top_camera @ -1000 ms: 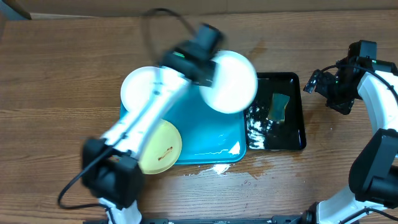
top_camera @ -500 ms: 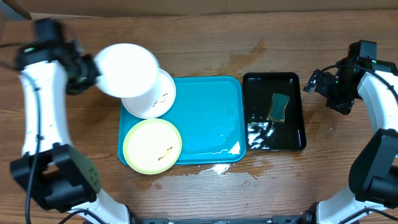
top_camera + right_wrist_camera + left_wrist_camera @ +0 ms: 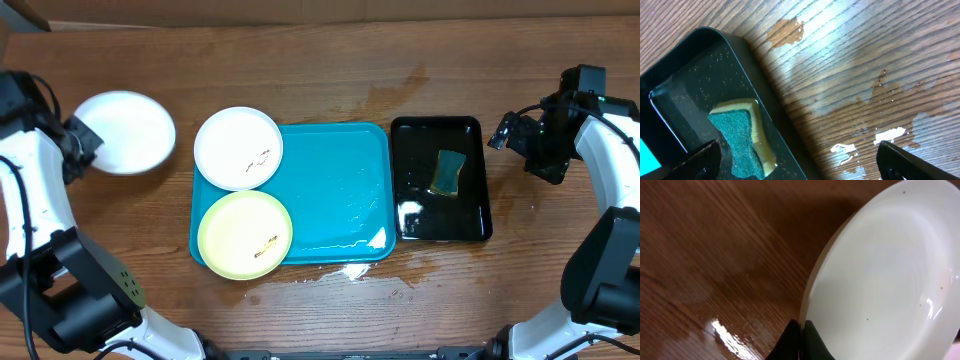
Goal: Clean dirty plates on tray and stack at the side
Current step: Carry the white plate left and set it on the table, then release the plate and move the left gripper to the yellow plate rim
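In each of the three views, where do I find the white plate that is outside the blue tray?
Overhead: the white plate is at the far left, off the tray.
Left wrist: the white plate fills the right half, its rim clamped in the left gripper at the bottom edge.
Right wrist: not in it.
Shared landmark: the wooden table, seen in all three views.

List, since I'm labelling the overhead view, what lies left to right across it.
left gripper → white plate it holds → turquoise tray → black tray → right gripper
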